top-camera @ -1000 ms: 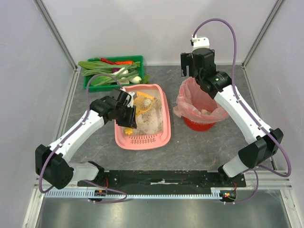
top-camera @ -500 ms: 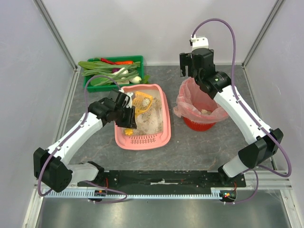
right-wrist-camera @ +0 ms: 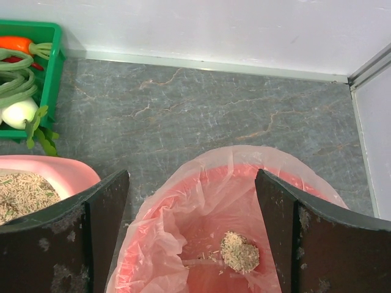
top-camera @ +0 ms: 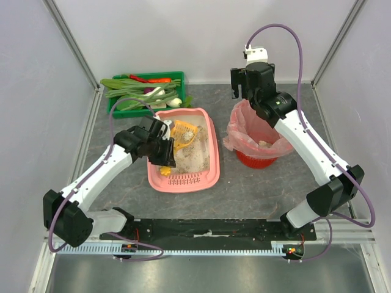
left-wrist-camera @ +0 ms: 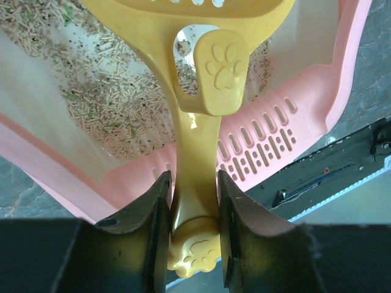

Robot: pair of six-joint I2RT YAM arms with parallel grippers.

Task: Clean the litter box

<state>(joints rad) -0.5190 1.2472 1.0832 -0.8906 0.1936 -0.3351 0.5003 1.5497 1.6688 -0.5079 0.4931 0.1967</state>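
Note:
The pink litter box lies mid-table with grey-beige litter and a slotted ledge at its near end. My left gripper is shut on the handle of a yellow slotted scoop, whose head is over the far part of the box. The wrist view shows both fingers pressed on the handle above its paw-print end. My right gripper is open and empty, raised above the red bin lined with a pink bag. A litter clump lies in the bag.
A green crate of vegetables stands at the back left, just behind the litter box. Grey walls close the table on the left, right and back. The black mounting rail runs along the near edge.
The left gripper and the scoop have barely moved. The right arm has barely moved.

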